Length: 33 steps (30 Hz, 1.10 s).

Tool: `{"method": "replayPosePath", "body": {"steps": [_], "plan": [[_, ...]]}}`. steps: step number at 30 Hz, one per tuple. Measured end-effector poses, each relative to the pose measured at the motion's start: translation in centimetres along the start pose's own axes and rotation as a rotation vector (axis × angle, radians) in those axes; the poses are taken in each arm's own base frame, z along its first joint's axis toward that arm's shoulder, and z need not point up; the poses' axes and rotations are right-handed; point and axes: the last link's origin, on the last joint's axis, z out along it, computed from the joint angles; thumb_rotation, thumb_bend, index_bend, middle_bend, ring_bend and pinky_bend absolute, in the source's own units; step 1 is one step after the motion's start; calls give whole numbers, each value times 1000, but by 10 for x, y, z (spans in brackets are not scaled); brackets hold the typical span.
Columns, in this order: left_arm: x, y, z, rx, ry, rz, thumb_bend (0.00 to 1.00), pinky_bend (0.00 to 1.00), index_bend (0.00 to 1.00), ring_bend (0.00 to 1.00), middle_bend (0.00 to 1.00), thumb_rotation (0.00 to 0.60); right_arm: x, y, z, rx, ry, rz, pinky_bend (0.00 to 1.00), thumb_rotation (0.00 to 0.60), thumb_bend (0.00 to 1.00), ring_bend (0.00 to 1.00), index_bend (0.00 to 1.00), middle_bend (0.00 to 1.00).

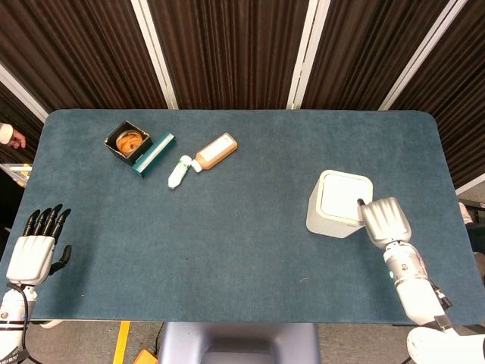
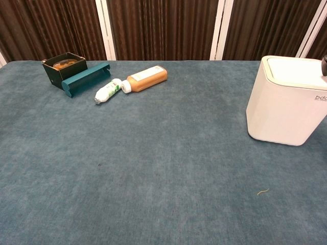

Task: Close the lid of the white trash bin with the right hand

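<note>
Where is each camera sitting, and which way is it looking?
Head view: up high, looking down on the whole table; left hand and right hand both show.
Chest view: low at the near edge, looking across toward the curtains; only a dark tip shows at the right edge.
Both share the white trash bin and orange bottle.

Chest view: white trash bin (image 2: pixel 286 104) cut by right edge; right hand (image 2: pixel 324 65) mostly out of frame.
</note>
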Motion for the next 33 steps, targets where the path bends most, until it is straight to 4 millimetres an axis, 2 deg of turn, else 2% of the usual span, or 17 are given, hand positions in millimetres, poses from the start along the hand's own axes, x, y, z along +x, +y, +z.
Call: {"method": "replayPosePath", "body": {"steps": [9, 20, 25, 29, 33], "plan": [[2, 1, -3, -4, 4, -6, 464, 16, 0, 0, 0, 600, 2, 3, -7, 0, 12, 6, 1000, 600, 553, 1000, 402, 1000], [6, 4, -10, -30, 22, -20, 464, 16, 0, 0, 0, 600, -17, -2, -7, 0, -39, -27, 1000, 600, 552, 1000, 399, 1000], [11, 5, -14, -41, 48, -28, 465, 16, 0, 0, 0, 600, -14, 2, -14, 4, -6, 9, 1000, 600, 553, 1000, 387, 1000], [14, 5, -16, -47, 54, -33, 465, 16, 0, 0, 0, 600, -6, 6, -23, 20, 53, 44, 1000, 600, 552, 1000, 353, 1000], [14, 7, -17, -53, 56, -34, 464, 16, 0, 0, 0, 600, 0, 9, -37, 50, 132, 88, 998, 600, 552, 990, 267, 1000]]}}
